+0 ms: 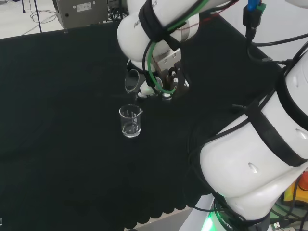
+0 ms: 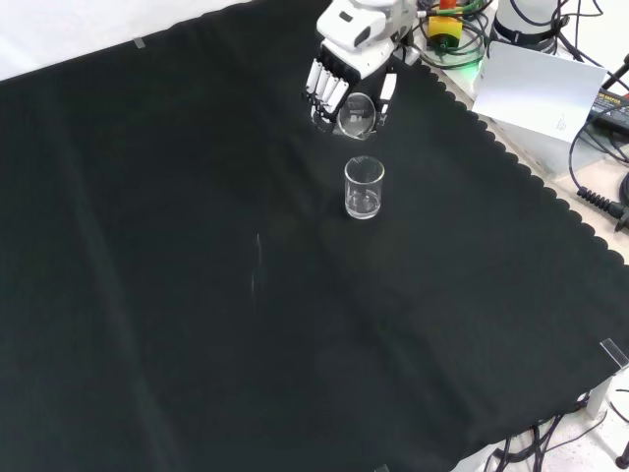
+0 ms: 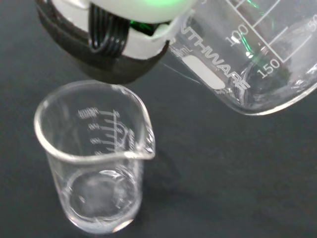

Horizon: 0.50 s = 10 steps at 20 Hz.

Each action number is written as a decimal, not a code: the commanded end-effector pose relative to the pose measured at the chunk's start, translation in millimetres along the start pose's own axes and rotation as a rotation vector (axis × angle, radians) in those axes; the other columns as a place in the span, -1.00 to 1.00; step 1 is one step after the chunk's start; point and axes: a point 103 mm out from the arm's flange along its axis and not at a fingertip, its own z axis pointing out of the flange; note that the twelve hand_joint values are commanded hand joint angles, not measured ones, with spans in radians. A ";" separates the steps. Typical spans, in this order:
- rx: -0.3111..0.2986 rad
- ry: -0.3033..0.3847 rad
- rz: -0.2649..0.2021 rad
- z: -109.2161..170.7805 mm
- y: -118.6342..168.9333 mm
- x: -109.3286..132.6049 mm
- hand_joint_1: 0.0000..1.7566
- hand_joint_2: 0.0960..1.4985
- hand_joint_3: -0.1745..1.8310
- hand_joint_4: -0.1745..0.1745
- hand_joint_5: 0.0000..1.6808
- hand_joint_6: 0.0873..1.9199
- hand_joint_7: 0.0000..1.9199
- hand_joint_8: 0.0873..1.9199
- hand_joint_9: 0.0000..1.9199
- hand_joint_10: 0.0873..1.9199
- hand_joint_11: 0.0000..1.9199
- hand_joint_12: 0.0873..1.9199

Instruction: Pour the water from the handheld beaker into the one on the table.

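A clear glass beaker (image 1: 130, 121) stands upright on the black cloth; it also shows in the front view (image 2: 364, 187) and close in the wrist view (image 3: 96, 158). Whether it holds water I cannot tell. The hand (image 2: 346, 79) is shut on a second clear beaker (image 2: 357, 114), tipped well over with its mouth toward the standing one. In the head view the held beaker (image 1: 132, 81) hangs just above and behind the standing beaker, beside the hand (image 1: 166, 86). The wrist view shows the held beaker's (image 3: 257, 54) marked wall close above the standing one.
The arm's white links (image 1: 255, 154) stand at the head view's right. A grey box (image 1: 82, 12) sits beyond the cloth's far edge. In the front view, cables and a white sheet (image 2: 536, 88) lie off the cloth's scalloped edge at the upper right.
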 end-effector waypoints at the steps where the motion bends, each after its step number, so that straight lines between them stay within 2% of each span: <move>1: -0.058 0.262 0.020 -9.9 17.7 -19.6 0.50 0.33 -1.00 -0.68 0.53 -0.62 0.66 -1.00 0.49 -0.25 0.30 -0.12; 10: -0.039 0.333 0.027 1.3 30.2 -31.3 0.50 0.33 -1.00 -0.68 0.53 -0.62 0.66 -1.00 0.49 -0.26 0.31 -0.13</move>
